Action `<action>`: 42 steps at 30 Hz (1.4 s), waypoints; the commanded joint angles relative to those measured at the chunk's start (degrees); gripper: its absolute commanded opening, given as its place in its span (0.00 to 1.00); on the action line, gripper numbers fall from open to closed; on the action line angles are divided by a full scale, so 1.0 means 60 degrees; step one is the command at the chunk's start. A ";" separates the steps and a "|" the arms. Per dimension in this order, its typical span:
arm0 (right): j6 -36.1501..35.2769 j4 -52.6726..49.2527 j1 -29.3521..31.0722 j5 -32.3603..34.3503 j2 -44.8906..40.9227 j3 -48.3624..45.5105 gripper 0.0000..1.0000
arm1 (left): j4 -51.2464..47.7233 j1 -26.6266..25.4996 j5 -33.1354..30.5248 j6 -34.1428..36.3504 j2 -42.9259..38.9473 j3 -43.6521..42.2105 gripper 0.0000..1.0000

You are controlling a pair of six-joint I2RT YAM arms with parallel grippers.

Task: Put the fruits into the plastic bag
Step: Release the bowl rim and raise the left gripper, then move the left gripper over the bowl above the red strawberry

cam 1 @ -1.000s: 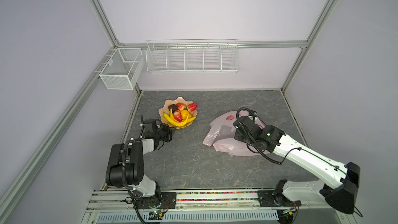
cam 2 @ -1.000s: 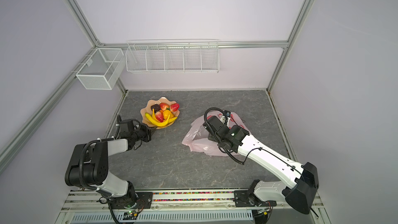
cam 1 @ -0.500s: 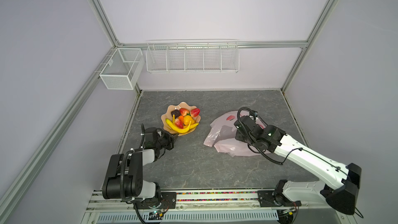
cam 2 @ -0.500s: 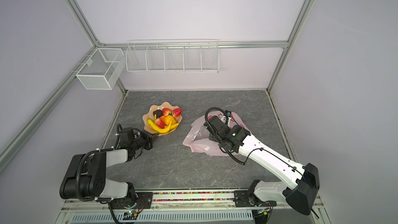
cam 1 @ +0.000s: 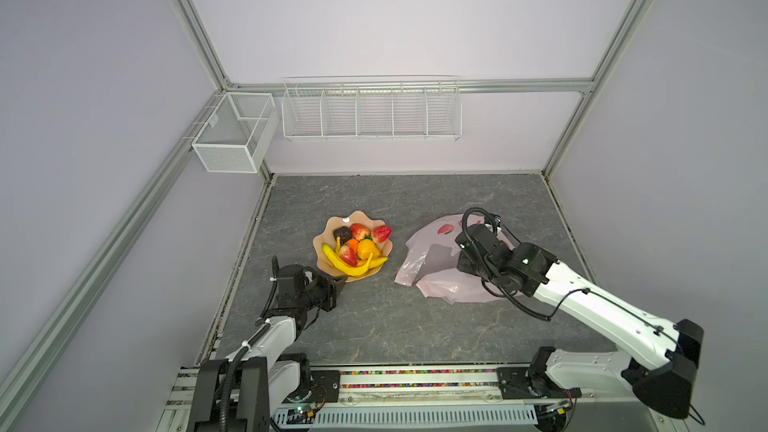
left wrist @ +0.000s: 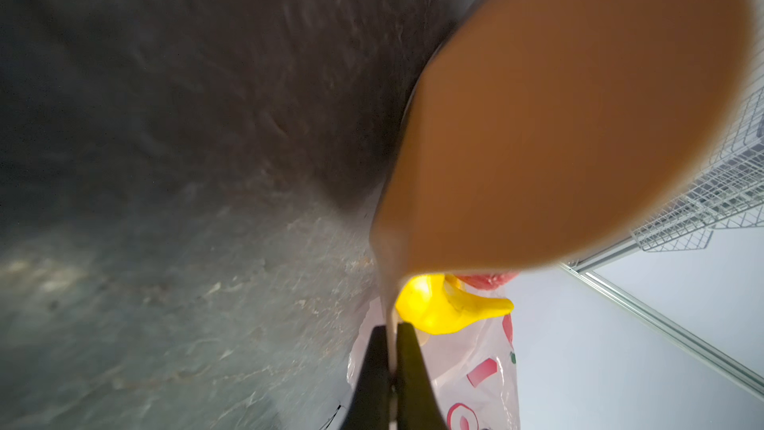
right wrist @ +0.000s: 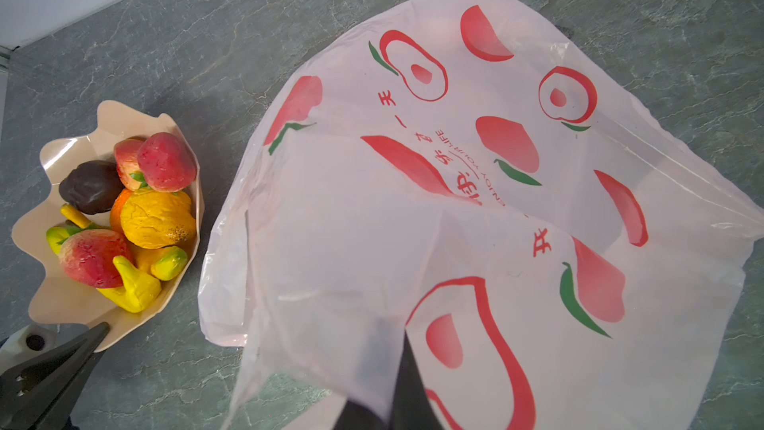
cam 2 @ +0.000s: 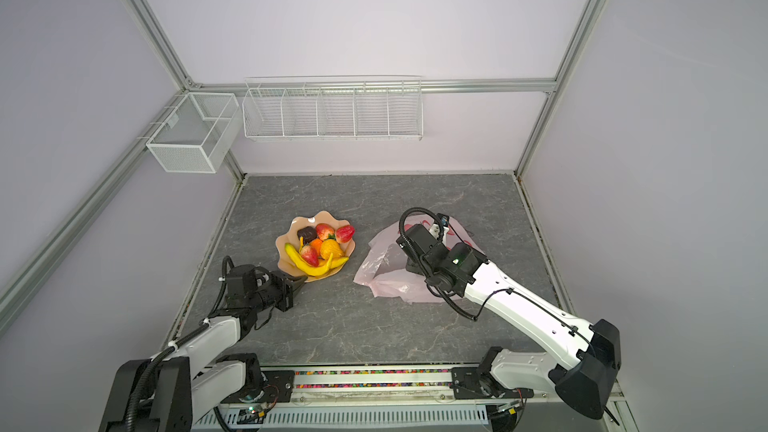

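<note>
The fruits (cam 1: 355,249) (cam 2: 320,249) lie heaped in the dish (cam 1: 328,226) (cam 2: 297,224), left of the table's (cam 1: 374,326) centre in both top views. Two bananas curve along the heap's 6 o'clock side. Red fruits sit at 12 and 1 o'clock, a dark purple fruit at 11, and an orange one in the middle.

The bag (cam 1: 436,284) (cam 2: 390,284) lies crumpled on the table at the dish's 3 o'clock, near it but apart.

The left gripper (cam 1: 338,280) (cam 2: 301,280) meets the dish's rim at about 7 o'clock. In the left wrist view the gripper (left wrist: 392,326) has its fingers pressed on the thin rim of the dish (left wrist: 578,117), one on each face. A banana (left wrist: 446,308) pokes out just past the edge, with the bag (left wrist: 483,374) behind it.

The right gripper (cam 1: 459,261) is over the bag's middle, its arm reaching in from 4 o'clock. In the right wrist view the gripper (right wrist: 392,349) pinches a fold of the bag (right wrist: 454,159). One finger (right wrist: 407,370) is bare, and the other shows dimly through the film, which rises to it. That view also shows the fruits (right wrist: 132,217) in the dish (right wrist: 111,113) and the left gripper (right wrist: 101,330) at its rim.
</note>
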 commanded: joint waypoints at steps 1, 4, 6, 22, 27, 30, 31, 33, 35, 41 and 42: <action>-0.0038 -0.0010 -0.0061 -0.0043 -0.0081 -0.0145 0.06 | -0.0579 -0.0075 -0.0098 -0.0162 -0.0804 -0.0339 0.00; -0.0054 -0.0009 -0.0059 -0.0108 -0.0064 -0.0156 0.06 | -0.1136 -0.0116 -0.0059 -0.0409 -0.1601 -0.0596 0.00; -0.0047 0.0005 -0.0064 -0.0136 -0.0100 -0.0174 0.06 | -0.1386 -0.0152 -0.0096 -0.0615 -0.2211 -0.0842 0.00; -0.0120 0.0094 -0.0056 -0.0269 -0.0101 -0.0207 0.06 | -0.5269 -0.0179 -0.0344 -0.0329 -0.5494 -0.0652 0.56; -0.0135 -0.0007 -0.0050 -0.0212 -0.0165 -0.0217 0.06 | -0.7657 -0.0182 -0.0469 0.0364 -0.6216 0.0666 0.68; -0.0142 -0.0079 -0.0056 -0.0179 -0.0203 -0.0204 0.06 | -0.9109 -0.0187 -0.0722 0.1130 -0.6344 0.1748 0.71; -0.0143 -0.0104 -0.0058 -0.0168 -0.0224 -0.0196 0.06 | -0.9675 -0.0179 -0.0947 0.1559 -0.6226 0.2317 0.73; -0.0137 -0.0140 -0.0050 -0.0152 -0.0263 -0.0189 0.06 | -1.0491 -0.0181 -0.1302 0.2518 -0.5633 0.3510 0.74; -0.0152 -0.0209 -0.0047 -0.0130 -0.0321 -0.0182 0.06 | -1.1174 -0.0182 -0.1688 0.3835 -0.4619 0.4945 0.76; -0.0175 -0.0361 -0.0061 -0.0041 -0.0473 -0.0211 0.06 | -1.2267 -0.0331 -0.2096 0.8068 -0.0300 0.9665 0.80; -0.0190 -0.0375 -0.0071 -0.0016 -0.0482 -0.0204 0.06 | -1.2429 -0.0610 -0.2265 0.8701 0.0377 1.0494 0.80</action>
